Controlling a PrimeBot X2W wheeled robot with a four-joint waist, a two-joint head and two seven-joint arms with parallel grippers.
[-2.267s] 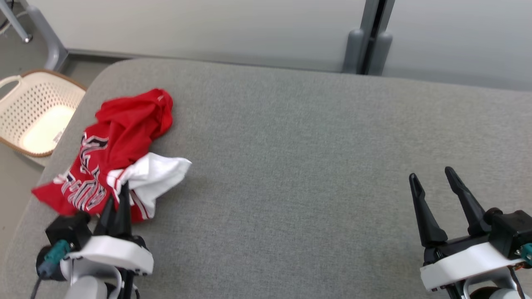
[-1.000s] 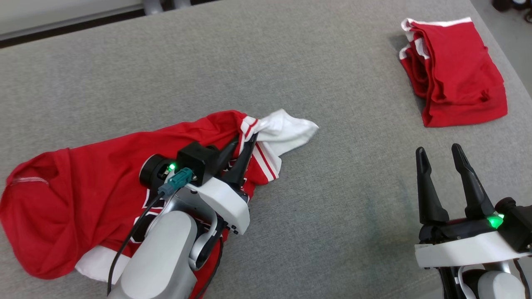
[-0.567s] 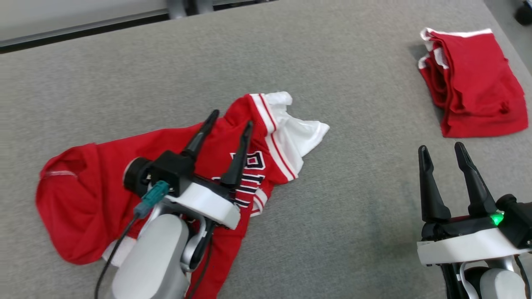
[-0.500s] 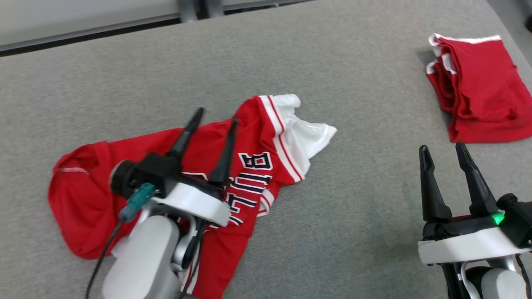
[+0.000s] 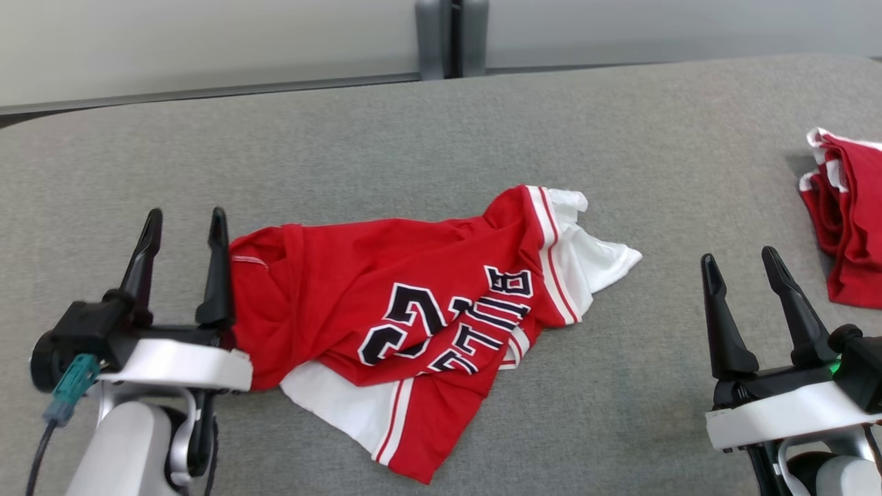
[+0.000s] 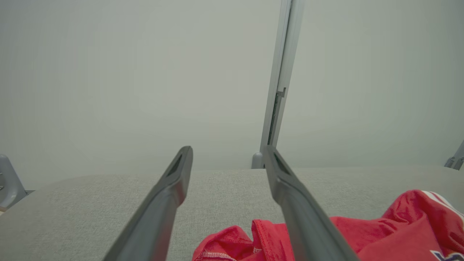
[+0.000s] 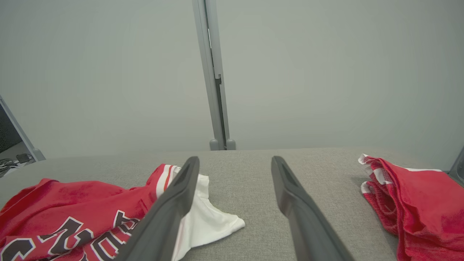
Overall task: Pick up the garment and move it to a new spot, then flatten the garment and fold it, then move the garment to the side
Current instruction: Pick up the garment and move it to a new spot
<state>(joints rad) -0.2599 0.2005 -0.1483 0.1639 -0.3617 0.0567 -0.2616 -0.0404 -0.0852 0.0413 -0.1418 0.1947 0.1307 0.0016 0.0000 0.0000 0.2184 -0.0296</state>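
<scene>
jersey (image 5: 413,310): red with white trim, lying loose in the middle of the grey table (image 5: 413,124), rumpled, one flap doubled under at the near side.
why it lies there: i judge this is its new spot, with open table all round, room enough to spread it flat.
long axis: runs left to right across the table, slightly skewed; the white-banded end points right and a little far, the plain red end points left.
lettering: faces up, but slanted and partly creased, so the front is not squared to the near edge.
left gripper (image 5: 186,213): at the near left, fingers spread with nothing between them; its right finger is just beside the jersey's left end, and i cannot tell whether it touches.
why it sits so: to my eye it is placed at the end of the cloth, ready to take an edge for pulling flat.
right gripper (image 5: 739,256): at the near right, fingers spread and empty, well apart from the jersey's white end, hovering over bare table.
why it sits so: probably waiting for its share of the flattening, on the side where the white end points.
folded red clothes (image 5: 844,227): a tidy pile at the far right edge, apart from both grippers.
stage: moved, not yet flattened or folded, i reckon.
</scene>
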